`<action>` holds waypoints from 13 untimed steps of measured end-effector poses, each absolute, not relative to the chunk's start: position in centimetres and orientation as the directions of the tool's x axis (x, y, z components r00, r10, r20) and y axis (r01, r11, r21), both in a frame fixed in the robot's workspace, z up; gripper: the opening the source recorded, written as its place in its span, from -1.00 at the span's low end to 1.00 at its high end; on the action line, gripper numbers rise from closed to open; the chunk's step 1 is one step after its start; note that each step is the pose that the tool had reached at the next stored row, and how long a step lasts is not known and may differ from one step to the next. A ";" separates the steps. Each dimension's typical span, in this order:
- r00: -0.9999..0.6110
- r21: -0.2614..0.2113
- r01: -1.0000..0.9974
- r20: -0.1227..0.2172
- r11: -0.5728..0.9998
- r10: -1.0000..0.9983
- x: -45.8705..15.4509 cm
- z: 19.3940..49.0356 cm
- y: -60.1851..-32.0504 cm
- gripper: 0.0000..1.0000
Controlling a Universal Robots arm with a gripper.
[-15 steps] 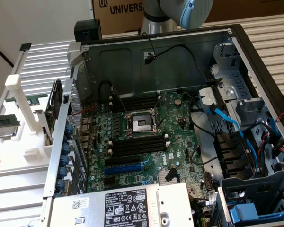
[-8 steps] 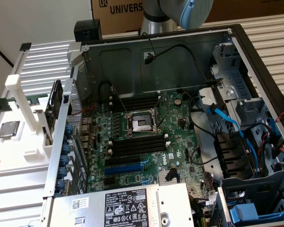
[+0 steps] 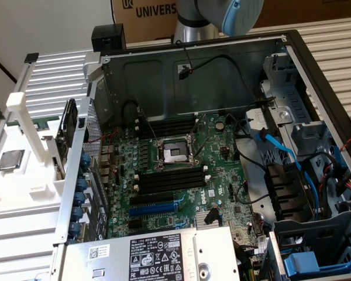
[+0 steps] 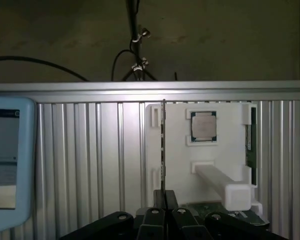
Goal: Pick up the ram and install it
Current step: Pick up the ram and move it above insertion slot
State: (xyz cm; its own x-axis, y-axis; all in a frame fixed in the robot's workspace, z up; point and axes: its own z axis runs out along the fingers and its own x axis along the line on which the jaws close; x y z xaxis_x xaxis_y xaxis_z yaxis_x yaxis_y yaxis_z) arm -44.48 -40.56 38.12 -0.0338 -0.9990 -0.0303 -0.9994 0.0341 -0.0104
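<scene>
- Plainly, the task is under way: the ram (image 3: pixel 67 132) is held in the gripper, lifted clear of the white holder (image 3: pixel 23 175), at the left edge of the exterior frame, just outside the computer case (image 3: pixel 164 70).
- In the wrist view I take it for the thin dark strip (image 4: pixel 163 150) seen edge-on, running up the middle of the frame past two white clips.
- The tool (image 4: pixel 165 199) sits at the bottom centre of the wrist view, in line with that strip and gripping its near end. Its fingers are closed on the ram.
- Only part of the arm (image 3: pixel 228 14) shows in the exterior view, at the top edge.
- The long black memory slots (image 3: pixel 169 180) below the processor socket (image 3: pixel 174 153) are empty, white end clips showing; no stick is seated.
- The silver-topped processor chip (image 4: pixel 204 125) lies in its own recess of the holder, beside a white bar (image 4: pixel 222 184).
- A green board edge (image 4: pixel 248 145) stands at the holder's right side in the wrist view; I cannot tell whether it is a second stick.
- Left to do, as I judge: the carry and the seating.
</scene>
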 end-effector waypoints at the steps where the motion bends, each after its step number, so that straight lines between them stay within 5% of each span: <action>1: -0.034 -0.010 -0.999 -0.029 0.034 -0.999 -44.4 38.6 -40.6 -0.76; 13: -0.034 -0.004 -0.999 -0.028 0.034 -0.999 -43.3 40.1 -41.0 -0.76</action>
State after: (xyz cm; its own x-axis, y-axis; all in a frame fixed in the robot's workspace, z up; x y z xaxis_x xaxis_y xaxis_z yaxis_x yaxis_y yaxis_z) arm -43.29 -40.98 40.14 -0.0343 -0.9990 -0.0283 -0.9994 0.0344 -0.0038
